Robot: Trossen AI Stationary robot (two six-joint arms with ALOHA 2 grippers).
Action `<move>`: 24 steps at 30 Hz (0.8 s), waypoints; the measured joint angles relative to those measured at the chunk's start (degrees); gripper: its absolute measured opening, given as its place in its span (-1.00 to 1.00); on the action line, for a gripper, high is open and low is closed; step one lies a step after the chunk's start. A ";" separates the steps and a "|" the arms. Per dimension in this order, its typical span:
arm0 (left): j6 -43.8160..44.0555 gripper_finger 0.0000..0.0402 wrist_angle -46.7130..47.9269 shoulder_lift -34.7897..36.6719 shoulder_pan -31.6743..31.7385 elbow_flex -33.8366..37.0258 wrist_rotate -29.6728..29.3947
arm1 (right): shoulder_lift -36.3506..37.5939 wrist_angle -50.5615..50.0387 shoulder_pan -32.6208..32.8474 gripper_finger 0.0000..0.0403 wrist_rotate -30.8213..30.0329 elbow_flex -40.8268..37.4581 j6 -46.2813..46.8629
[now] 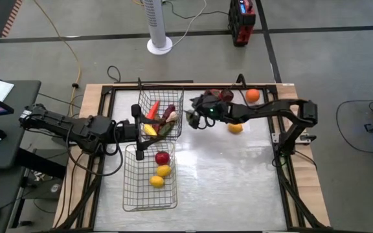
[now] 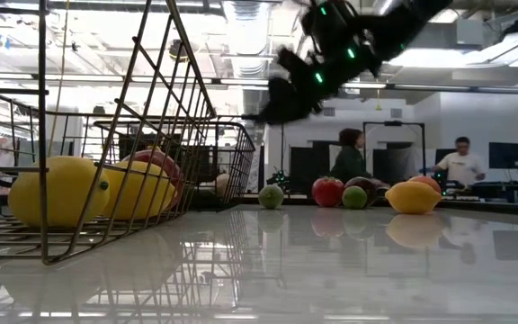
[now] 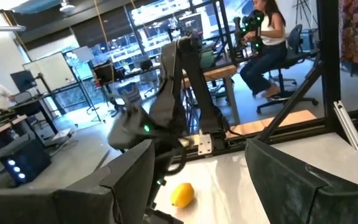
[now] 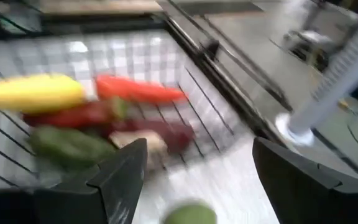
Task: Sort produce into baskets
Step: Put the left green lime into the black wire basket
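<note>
Where the pale worktop (image 1: 238, 181) carries two wire baskets, we see the far basket (image 1: 177, 97) holding carrot (image 1: 153, 110), corn (image 1: 149, 129) and what may be a cucumber (image 4: 67, 144). Beside it, the near basket (image 1: 131, 194) holds a red apple (image 1: 162, 157) and two lemons (image 1: 160, 176). Our right tool (image 4: 194, 168) hangs released just beside the far basket; our left tool (image 3: 197, 180) waits, spread empty. The low view shows loose limes (image 2: 271, 196).

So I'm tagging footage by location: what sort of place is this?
Probably a robotics lab or open workshop: people sit at desks with monitors beyond the table, another robot arm rig stands nearby, and ceilings are industrial.
</note>
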State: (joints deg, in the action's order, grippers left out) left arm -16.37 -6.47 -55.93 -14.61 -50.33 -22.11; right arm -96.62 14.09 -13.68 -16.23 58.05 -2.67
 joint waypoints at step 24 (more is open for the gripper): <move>1.32 0.20 0.62 -0.28 0.70 -0.02 -5.48 | -18.99 21.48 -1.35 0.57 -5.01 -3.44 11.14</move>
State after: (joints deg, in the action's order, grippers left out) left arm -15.05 -5.85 -56.21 -13.91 -50.35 -27.59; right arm -115.61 35.57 -15.03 -21.24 54.61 8.47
